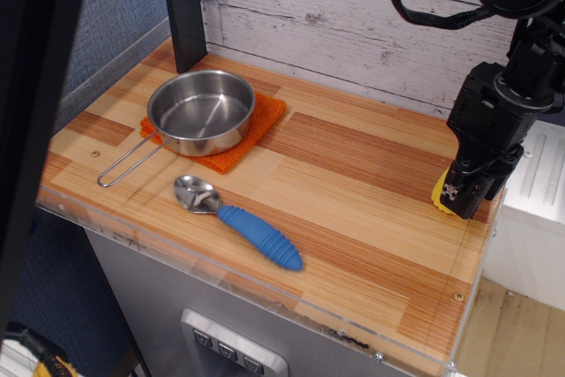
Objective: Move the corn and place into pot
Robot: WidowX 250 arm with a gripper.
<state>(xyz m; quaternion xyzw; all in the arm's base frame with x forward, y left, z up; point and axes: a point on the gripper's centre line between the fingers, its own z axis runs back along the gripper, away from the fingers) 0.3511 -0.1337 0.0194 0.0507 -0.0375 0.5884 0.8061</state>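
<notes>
The yellow corn (438,192) is at the far right edge of the table, mostly hidden behind my gripper (463,196). Only a thin yellow sliver shows to the left of the black fingers. The gripper points down and appears shut on the corn, holding it just at or slightly above the table surface. The shiny steel pot (201,111) with its wire loop handle (129,165) stands empty on an orange cloth (250,139) at the back left, far from the gripper.
A metal spoon with a blue handle (259,236) lies near the front edge, in front of the pot. A black post (184,8) stands at the back left. A white box (538,209) sits just off the table's right edge.
</notes>
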